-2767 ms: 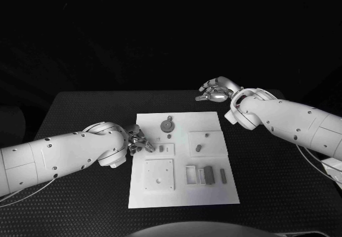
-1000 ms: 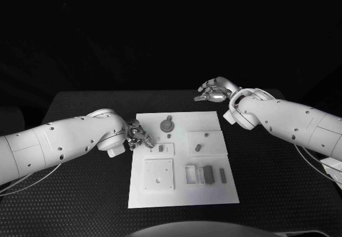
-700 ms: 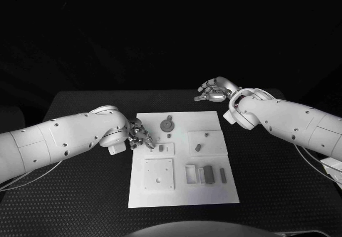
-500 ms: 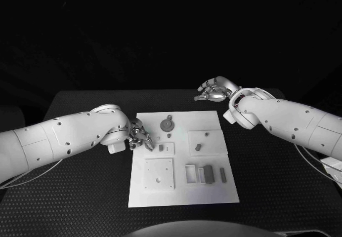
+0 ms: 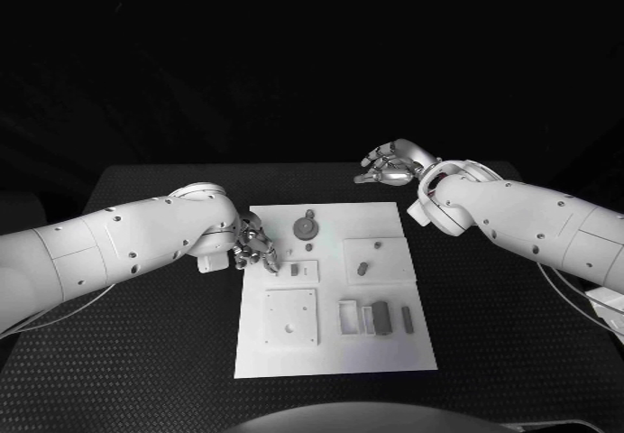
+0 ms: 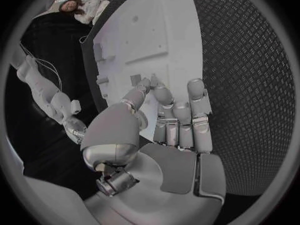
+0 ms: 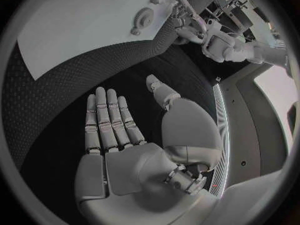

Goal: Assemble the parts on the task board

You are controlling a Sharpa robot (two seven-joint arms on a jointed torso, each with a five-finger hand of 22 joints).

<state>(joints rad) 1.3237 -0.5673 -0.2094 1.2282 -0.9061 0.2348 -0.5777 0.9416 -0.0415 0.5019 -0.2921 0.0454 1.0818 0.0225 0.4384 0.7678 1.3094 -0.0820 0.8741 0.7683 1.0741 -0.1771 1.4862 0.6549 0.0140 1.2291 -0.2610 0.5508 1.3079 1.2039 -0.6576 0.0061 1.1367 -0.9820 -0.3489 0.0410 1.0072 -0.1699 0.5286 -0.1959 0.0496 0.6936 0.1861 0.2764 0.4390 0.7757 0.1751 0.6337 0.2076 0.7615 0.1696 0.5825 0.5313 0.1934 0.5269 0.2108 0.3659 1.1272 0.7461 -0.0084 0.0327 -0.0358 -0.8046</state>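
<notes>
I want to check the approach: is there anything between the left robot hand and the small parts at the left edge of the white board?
Nothing visible. The left robot hand hovers at the task board edge, fingertips right by a small part.

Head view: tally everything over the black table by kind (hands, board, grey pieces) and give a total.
Silver many-fingered hands: 2 (left hand, right hand)
White rectangular task board: 1
Round grey gear: 1
Small oblong grey pieces: 4 that can be made out (others at)
Total: 8
</notes>
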